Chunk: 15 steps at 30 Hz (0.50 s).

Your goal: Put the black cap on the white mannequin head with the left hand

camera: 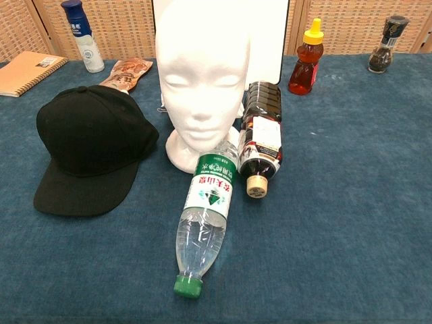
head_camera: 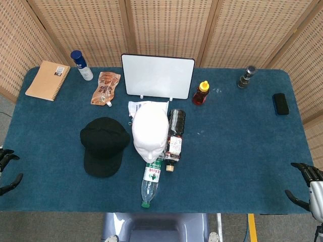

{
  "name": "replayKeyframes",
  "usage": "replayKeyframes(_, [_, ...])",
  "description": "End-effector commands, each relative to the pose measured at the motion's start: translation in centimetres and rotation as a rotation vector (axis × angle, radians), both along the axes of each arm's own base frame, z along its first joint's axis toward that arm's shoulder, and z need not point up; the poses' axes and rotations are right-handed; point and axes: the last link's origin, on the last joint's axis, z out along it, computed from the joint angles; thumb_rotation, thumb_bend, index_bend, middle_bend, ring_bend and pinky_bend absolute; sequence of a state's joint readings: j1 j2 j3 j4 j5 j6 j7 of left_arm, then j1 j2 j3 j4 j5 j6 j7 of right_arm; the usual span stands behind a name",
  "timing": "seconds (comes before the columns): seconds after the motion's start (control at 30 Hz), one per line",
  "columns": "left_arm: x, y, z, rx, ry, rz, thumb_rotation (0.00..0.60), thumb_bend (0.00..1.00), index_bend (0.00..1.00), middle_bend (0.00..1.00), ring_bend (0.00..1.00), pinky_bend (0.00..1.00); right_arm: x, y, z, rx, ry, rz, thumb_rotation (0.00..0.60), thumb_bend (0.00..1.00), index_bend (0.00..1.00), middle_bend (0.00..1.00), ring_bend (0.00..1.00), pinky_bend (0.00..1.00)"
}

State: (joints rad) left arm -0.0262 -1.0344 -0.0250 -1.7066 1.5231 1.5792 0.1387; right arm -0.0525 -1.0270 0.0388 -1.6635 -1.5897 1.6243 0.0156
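The black cap [head_camera: 104, 144] [camera: 90, 147] lies flat on the blue table, brim toward the front edge, just left of the white mannequin head [head_camera: 150, 132] [camera: 201, 74], which stands upright and bare. My left hand [head_camera: 7, 171] shows only at the far left edge of the head view, off the table's corner, fingers spread and holding nothing. My right hand [head_camera: 309, 182] sits at the far right edge, fingers apart, also holding nothing. Neither hand appears in the chest view.
A clear water bottle [head_camera: 151, 182] [camera: 203, 222] and a dark bottle [head_camera: 174, 140] [camera: 260, 137] lie beside the head's base. A whiteboard [head_camera: 157, 75] stands behind it. Notebook [head_camera: 48, 80], blue-capped bottle [head_camera: 81, 65], snack pouch [head_camera: 106, 87], red sauce bottle [head_camera: 201, 93], grinder [head_camera: 246, 76], black case [head_camera: 280, 103] line the back.
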Motion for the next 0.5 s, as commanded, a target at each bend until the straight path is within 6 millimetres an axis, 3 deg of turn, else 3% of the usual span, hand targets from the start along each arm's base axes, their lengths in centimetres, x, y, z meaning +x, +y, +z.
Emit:
replayKeyframes(0.03, [-0.06,0.02,-0.23,-0.011,-0.001,0.007,0.6,0.24,0.36,0.29,0.18,0.36,0.01,-0.11,0.02,-0.002,0.0,0.001,0.6,0.2,0.24,0.29,0.29,0.32])
replayKeyframes(0.5, [0.51,0.64,-0.64,-0.03,0.009,-0.026,0.6,0.24,0.38,0.29,0.18,0.36,-0.27,0.69,0.43,-0.02,-0.005,-0.006,0.6,0.2,0.24,0.29,0.29,0.32])
